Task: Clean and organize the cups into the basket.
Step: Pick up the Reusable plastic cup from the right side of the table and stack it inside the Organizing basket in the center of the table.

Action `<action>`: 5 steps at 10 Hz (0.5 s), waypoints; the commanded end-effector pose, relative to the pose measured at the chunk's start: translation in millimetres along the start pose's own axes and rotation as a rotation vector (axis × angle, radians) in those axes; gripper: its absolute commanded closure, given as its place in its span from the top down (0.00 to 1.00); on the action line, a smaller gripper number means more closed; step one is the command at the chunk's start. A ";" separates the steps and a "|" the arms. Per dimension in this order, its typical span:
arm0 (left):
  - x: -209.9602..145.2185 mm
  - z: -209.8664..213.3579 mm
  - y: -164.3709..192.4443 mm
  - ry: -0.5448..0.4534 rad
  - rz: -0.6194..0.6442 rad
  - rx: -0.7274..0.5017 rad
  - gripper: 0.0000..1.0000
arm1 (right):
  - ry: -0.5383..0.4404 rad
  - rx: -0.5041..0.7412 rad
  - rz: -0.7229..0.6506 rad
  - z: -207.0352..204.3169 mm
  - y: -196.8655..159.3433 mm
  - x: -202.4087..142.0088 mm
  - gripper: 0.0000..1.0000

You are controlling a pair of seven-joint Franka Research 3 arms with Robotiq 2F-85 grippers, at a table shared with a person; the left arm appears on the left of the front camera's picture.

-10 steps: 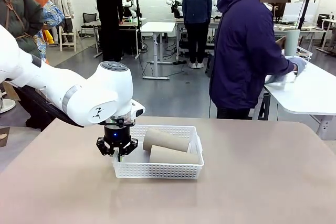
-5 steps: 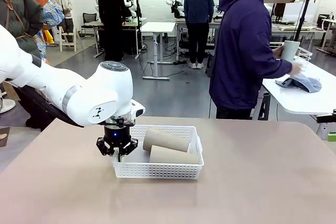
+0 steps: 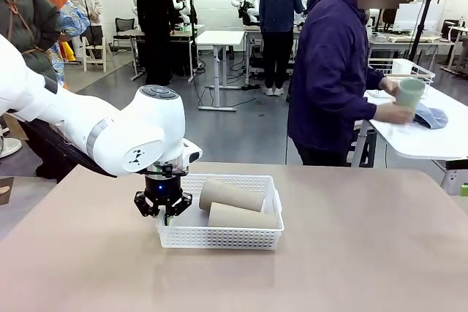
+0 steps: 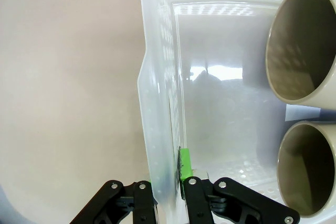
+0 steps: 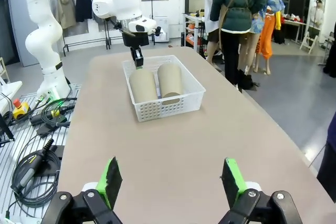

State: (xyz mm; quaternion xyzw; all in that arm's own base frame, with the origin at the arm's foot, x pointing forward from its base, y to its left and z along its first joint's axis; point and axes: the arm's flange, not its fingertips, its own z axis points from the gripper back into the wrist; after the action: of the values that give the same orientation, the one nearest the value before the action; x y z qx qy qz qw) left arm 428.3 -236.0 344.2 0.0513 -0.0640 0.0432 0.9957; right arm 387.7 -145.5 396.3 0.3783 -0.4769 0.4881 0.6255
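Observation:
A white lattice basket (image 3: 219, 237) sits on the tan table with two tan-brown cups (image 3: 230, 194) (image 3: 243, 217) lying on their sides in it. My left gripper (image 3: 162, 208) is shut on the basket's left wall. In the left wrist view the fingers (image 4: 185, 163) pinch that wall (image 4: 157, 103), and both cup mouths (image 4: 302, 45) (image 4: 307, 166) face the camera. My right gripper (image 5: 171, 177) hangs open above the table, well short of the basket (image 5: 168, 108). A person at the side table holds the mint green cup (image 3: 409, 93) in one hand.
Beside the person's hand on the white side table (image 3: 431, 140) lie a blue-grey cloth (image 3: 431, 116) and a white wire basket (image 3: 399, 68). Bare tan tabletop (image 3: 351, 253) stretches right of the basket. Cables and a stand sit beyond the table edge (image 5: 37, 145).
The person has turned and moved the mint green cup lower and toward the near side of the side table. Neither my left arm nor the basket has moved; my right gripper has moved slightly down and sideways.

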 end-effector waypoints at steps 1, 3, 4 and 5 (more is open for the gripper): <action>-2.0 -0.3 -0.5 -0.010 0.003 0.016 0.00 | -0.008 0.003 0.007 -1.5 5.7 -0.4 1.00; -2.0 -0.3 -0.5 -0.010 0.003 0.016 0.00 | -0.008 0.003 0.007 -1.5 5.7 -0.4 1.00; -2.0 -0.3 -0.5 -0.010 0.003 0.016 0.00 | -0.008 0.003 0.007 -1.5 5.7 -0.4 1.00; -2.0 -0.3 -0.5 -0.010 0.003 0.016 0.00 | -0.008 0.003 0.007 -1.5 5.7 -0.4 1.00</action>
State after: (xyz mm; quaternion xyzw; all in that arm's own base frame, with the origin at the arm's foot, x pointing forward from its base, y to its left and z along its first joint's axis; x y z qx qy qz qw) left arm 428.3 -236.0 344.2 0.0513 -0.0640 0.0432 0.9957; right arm 387.5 -145.3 395.9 0.3787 -0.4767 0.4878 0.6256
